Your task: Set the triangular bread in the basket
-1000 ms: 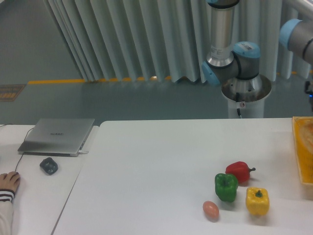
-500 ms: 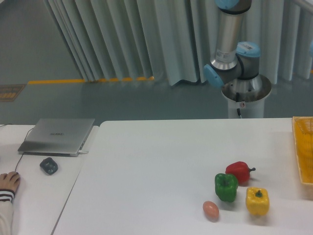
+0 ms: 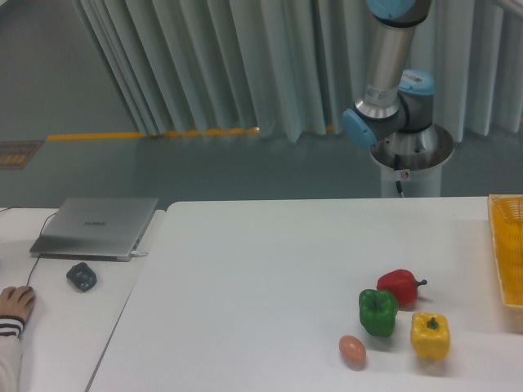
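The yellow-orange lattice basket (image 3: 508, 249) stands at the table's right edge, only its left part in frame. What I see of its inside shows bare mesh. The triangular bread is out of view. Only the arm's base and lower links (image 3: 391, 98) show behind the table at the upper right; the gripper is out of the frame.
A red pepper (image 3: 400, 286), a green pepper (image 3: 377, 311), a yellow pepper (image 3: 430, 336) and a small brownish-pink egg (image 3: 352, 350) sit near the table's front right. On the left side table lie a closed laptop (image 3: 96, 226), a dark mouse (image 3: 81, 276) and a person's hand (image 3: 15, 303).
The arm's upper link has swung right and out of the frame. The brown shape seen in the basket's far part a second ago no longer shows.
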Robot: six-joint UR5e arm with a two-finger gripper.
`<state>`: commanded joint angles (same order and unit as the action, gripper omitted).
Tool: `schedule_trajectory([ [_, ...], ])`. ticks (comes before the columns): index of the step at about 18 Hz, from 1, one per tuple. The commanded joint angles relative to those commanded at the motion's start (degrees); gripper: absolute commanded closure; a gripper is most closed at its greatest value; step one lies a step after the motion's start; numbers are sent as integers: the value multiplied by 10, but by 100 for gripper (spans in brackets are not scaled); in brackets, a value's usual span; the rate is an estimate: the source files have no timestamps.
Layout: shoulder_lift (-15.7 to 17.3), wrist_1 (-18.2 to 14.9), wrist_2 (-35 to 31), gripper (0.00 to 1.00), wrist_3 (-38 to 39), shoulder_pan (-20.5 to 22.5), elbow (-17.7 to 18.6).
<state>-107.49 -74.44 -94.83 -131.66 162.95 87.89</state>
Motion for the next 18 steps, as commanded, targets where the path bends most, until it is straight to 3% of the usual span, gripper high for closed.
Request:
schedule_trajectory([
  [5, 3, -1, 4, 0, 51, -18, -2],
  [7, 4, -1, 3, 0, 112, -43, -4],
  [11, 20, -3, 3, 0, 131, -95, -1],
  [18, 42, -7, 15, 0, 247, -169, -1],
])
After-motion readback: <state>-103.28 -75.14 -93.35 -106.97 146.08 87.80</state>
